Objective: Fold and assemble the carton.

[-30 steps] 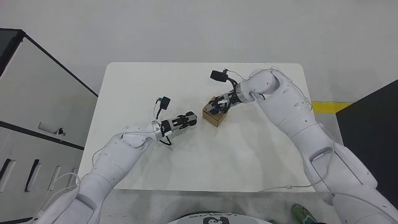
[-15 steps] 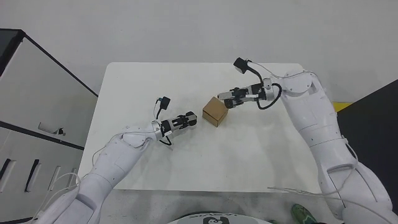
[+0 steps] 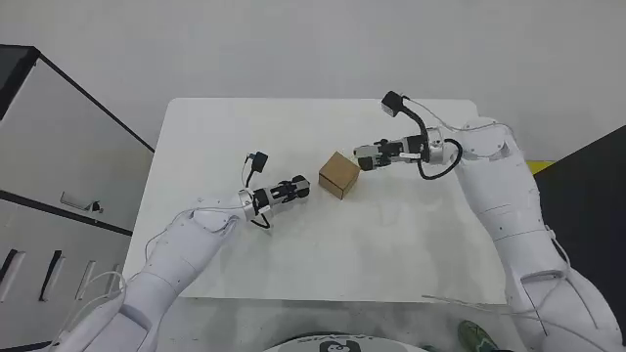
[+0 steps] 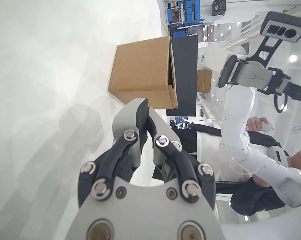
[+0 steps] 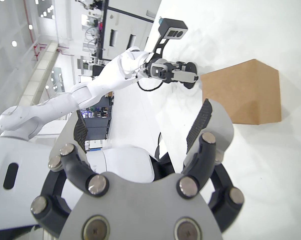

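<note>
A small brown carton [image 3: 338, 174] stands closed on the white table [image 3: 235, 127], near its middle. In the left wrist view the carton [image 4: 142, 71] shows one flap edge slightly ajar along its side. My left gripper [image 3: 303, 188] lies low on the table just short of the carton, and its fingers [image 4: 142, 111] are shut on nothing. On the opposite side my right gripper [image 3: 360, 161] hovers a little off the carton's far corner. Its fingers [image 5: 199, 121] are spread open and empty, with the carton [image 5: 243, 93] just beyond them. The left gripper [image 5: 189, 74] shows past the carton.
A grey cabinet [image 3: 59, 156] stands off the table's left side. Bare white tabletop lies all around the carton, with the widest room toward the near edge [image 3: 342, 298].
My right gripper has lifted off the carton's top and drawn back to the right, leaving the carton closed. The left arm has kept still.
</note>
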`<state>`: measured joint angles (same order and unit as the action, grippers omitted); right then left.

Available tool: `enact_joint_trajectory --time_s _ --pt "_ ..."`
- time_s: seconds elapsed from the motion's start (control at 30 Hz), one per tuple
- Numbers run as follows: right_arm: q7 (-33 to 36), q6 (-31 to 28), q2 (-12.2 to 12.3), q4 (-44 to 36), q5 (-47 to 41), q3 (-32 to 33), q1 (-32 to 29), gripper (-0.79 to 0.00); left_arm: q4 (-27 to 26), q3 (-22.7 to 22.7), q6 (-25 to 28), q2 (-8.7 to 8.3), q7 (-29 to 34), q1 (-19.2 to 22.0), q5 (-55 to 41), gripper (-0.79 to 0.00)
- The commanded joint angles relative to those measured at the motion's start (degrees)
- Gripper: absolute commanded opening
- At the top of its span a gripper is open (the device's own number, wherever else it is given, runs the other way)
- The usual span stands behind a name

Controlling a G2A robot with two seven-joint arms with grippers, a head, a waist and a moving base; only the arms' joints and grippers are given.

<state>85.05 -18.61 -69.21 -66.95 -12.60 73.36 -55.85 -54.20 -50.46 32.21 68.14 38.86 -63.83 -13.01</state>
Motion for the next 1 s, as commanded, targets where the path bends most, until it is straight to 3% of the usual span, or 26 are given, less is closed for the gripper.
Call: enact_joint_trajectory --time_s 0.0,0.2,0.37,0.4,0.43,0.47,0.8,0.97 --pt "1.15 0.52 0.92 -1.8 -4.45 3.4 -2.94 0.0 0.0 0.0 0.0 0.0 0.0 0.0 0.0 -0.785" --pt "2.38 1.75 3.68 -7.93 -15.09 12.84 -12.05 0.0 0.0 0.0 0.0 0.0 0.0 0.0 0.0 -0.785" --pt "2.57 1.94 5.19 -8.53 -21.11 18.23 -16.01 0.0 0.0 0.0 0.0 0.0 0.0 0.0 0.0 -0.785" --pt "2.63 2.0 5.4 -8.33 -21.81 18.8 -16.25 0.0 0.0 0.0 0.0 0.0 0.0 0.0 0.0 -0.723" --pt "2.87 2.24 5.56 -8.33 -22.89 19.11 -16.37 0.0 0.0 0.0 0.0 0.0 0.0 0.0 0.0 -0.579" --pt "2.95 2.32 5.7 -8.23 -23.79 19.28 -16.44 0.0 0.0 0.0 0.0 0.0 0.0 0.0 0.0 0.0" --pt "2.95 2.32 5.88 -8.02 -23.82 19.39 -16.42 0.0 -0.96 -0.38 -0.35 -0.02 -2.7 -0.58 1.11 0.0" --pt "2.95 2.32 5.88 -8.02 -23.82 19.39 -16.42 0.0 -6.7 -2.1 8.19 -0.99 -13.08 -4.11 15.06 0.0"
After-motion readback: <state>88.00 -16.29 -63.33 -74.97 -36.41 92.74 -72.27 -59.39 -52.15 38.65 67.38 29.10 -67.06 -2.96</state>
